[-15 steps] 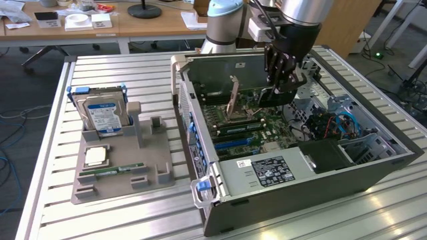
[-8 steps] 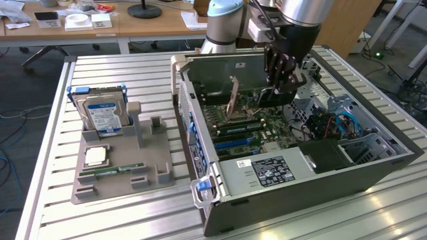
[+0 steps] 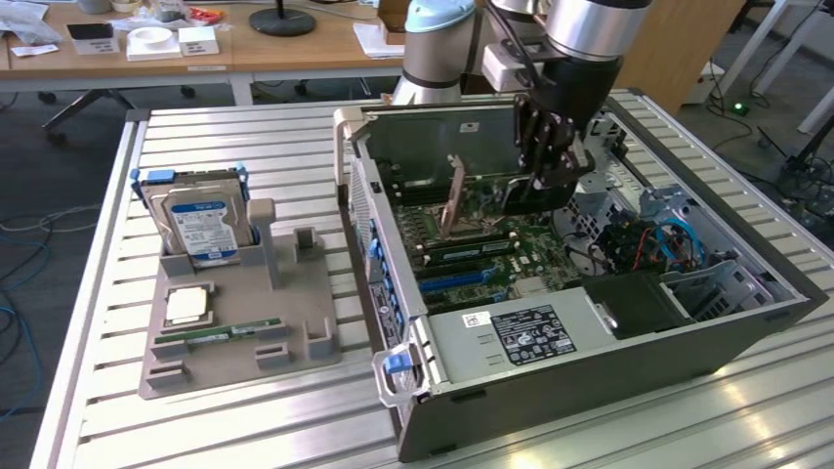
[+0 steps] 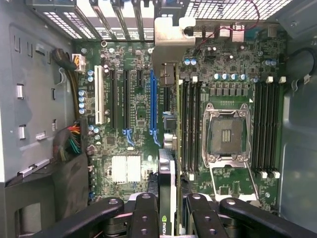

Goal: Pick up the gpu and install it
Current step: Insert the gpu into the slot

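The installation step is judged to be in hand, with pick-up complete. The gpu is seen edge-on in the wrist view, clamped between the fingers of the gripper, which are closed narrowly on the card's two faces. Its metal bracket is directed toward the slotted rear wall of the computer case. In the exterior view the gripper is found inside the open case, above the motherboard. The card is held lengthwise between the blue expansion slot and the memory slots, just beside the blue slot; whether its lower edge is touching the board cannot be determined. It is not judged to be seated, since the card's line is observed offset from the slot. For seating, the card's edge connector must be brought parallel to and directly over the slot, the bracket matched to a rear opening, and pressure applied straight down without tilt. The empty processor socket is noted close by. A hard drive is noted in the grey holder at the exterior view's left, well apart from the case.
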`<action>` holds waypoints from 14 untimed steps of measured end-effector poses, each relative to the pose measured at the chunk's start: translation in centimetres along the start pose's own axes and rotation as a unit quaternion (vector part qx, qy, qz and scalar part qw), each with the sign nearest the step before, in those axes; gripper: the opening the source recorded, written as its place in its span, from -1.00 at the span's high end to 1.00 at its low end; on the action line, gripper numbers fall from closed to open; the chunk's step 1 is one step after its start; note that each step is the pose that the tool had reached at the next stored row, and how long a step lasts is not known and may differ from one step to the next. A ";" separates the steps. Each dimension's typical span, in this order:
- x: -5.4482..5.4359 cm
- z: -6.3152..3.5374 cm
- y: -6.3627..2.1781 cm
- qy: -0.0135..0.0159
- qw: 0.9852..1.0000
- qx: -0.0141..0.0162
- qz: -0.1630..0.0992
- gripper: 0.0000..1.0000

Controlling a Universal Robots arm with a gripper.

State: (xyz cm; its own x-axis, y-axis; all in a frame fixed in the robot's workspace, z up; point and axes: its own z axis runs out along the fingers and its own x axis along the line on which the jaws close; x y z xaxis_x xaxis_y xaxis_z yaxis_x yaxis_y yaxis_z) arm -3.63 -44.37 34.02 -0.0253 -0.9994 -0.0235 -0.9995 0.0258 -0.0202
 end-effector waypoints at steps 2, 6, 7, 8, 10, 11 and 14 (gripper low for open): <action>0.0 0.18 0.01 0.000 1.000 0.000 0.000 0.47; 0.0 0.23 0.03 0.000 1.000 0.000 0.000 0.47; 0.0 0.25 0.03 0.000 1.000 0.000 0.000 0.47; 0.0 0.25 0.03 0.000 1.000 0.000 0.000 0.47; 0.0 0.29 0.03 0.000 1.000 0.000 0.000 0.47; 0.0 0.36 0.03 0.000 1.000 0.000 0.000 0.47; 0.0 0.60 0.04 0.000 1.000 0.000 0.000 0.47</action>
State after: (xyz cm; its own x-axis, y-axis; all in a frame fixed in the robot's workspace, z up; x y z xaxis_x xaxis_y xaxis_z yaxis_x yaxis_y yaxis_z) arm -3.65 -44.37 33.42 -0.0253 -0.9994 -0.0235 -0.9995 0.0258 -0.0203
